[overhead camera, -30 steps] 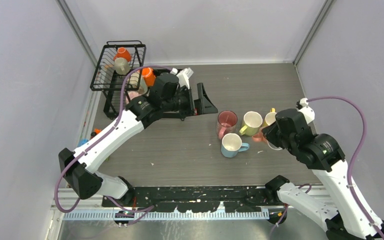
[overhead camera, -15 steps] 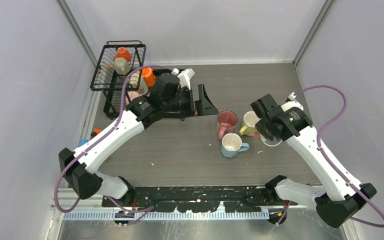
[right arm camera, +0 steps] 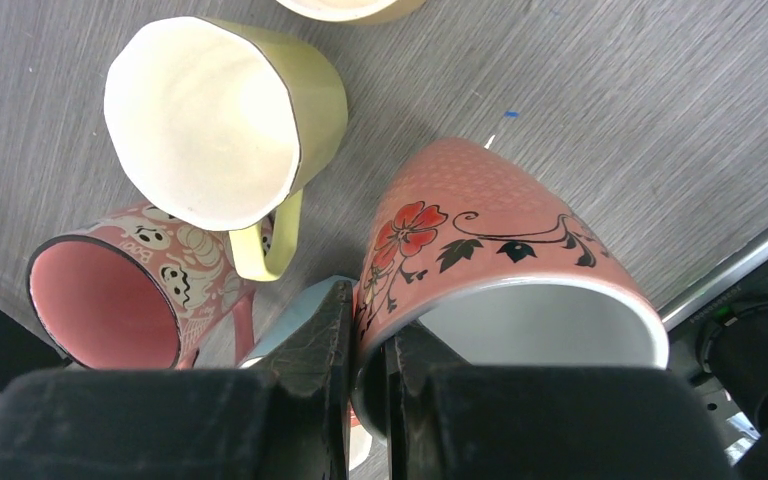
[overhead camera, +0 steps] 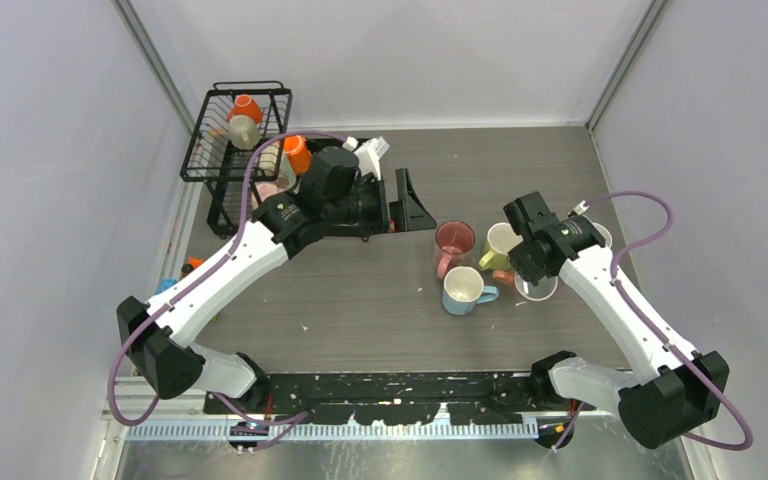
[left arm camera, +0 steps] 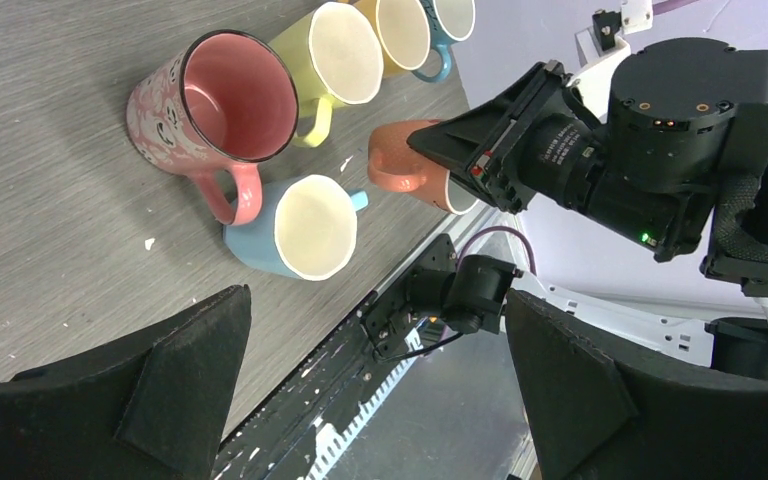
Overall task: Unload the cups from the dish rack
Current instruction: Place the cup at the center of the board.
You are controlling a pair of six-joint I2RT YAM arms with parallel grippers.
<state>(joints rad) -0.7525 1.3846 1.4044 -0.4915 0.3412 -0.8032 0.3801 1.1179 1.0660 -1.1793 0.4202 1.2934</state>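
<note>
Well, R gripper's [right arm camera: 365,345] coral mug [right arm camera: 480,230] is beside yellow mug [right arm camera: 220,120], pink mug [right arm camera: 100,290].

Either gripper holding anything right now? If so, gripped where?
The right gripper is shut on the floral salmon mug, pinching its wall at the rim, one finger inside and one outside. The left gripper is open and holds nothing.

The top camera looks steeply down over the whole table [overhead camera: 360,300] from above its near edge. The left wrist camera looks across it from some way off; the right wrist one hangs close above. All share the pink mug [overhead camera: 453,243] and yellow mug [overhead camera: 500,242] (which sit in the left half of that last frame).
</note>
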